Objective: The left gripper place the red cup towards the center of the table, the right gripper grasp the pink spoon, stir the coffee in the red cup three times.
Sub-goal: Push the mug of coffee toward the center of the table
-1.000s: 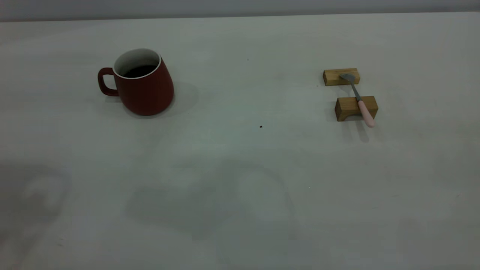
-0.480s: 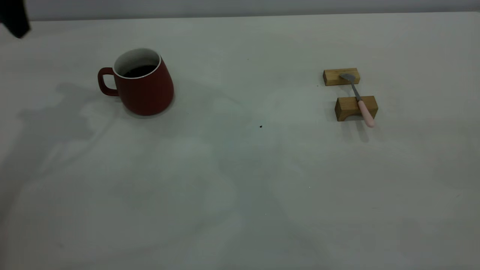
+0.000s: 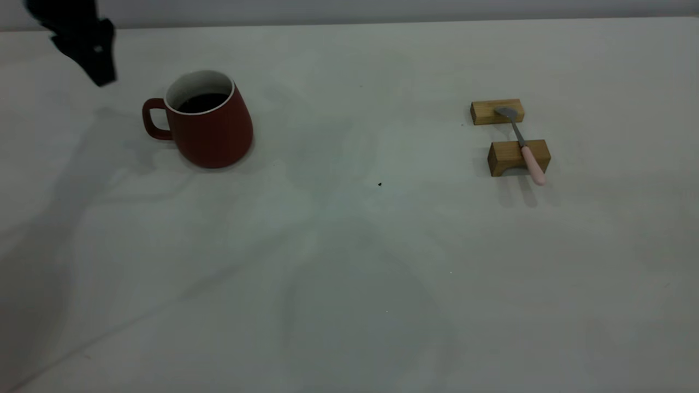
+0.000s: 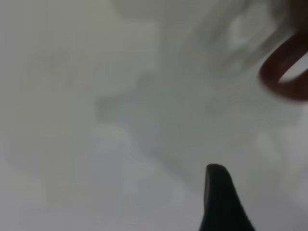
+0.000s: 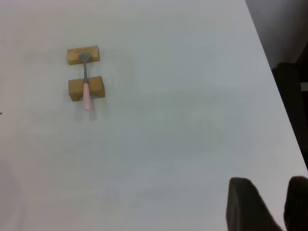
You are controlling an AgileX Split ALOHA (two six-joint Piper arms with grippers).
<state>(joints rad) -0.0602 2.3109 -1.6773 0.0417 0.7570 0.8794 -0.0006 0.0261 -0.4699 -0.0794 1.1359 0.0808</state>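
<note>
The red cup (image 3: 210, 128) stands upright at the table's (image 3: 349, 262) left, its handle (image 3: 152, 119) pointing left and dark coffee (image 3: 203, 102) inside. My left gripper (image 3: 94, 57) hangs above the far left corner, up and left of the handle and clear of it. In the left wrist view one black finger (image 4: 219, 197) shows, with the red handle (image 4: 284, 72) farther off. The pink spoon (image 3: 523, 144) lies across two wooden blocks at the right. My right gripper (image 5: 269, 184) hovers high, far from the spoon (image 5: 86, 91), fingers close together and holding nothing.
Two tan wooden blocks (image 3: 497, 111) (image 3: 516, 157) carry the spoon, its pink handle jutting over the nearer one. A tiny dark speck (image 3: 380, 184) marks the table's middle. The table's right edge (image 5: 274, 91) and a dark object (image 5: 288, 106) beyond it show in the right wrist view.
My left gripper has come into the exterior view from the top left corner and moved right and down towards the cup. Cup, spoon and blocks have not moved.
</note>
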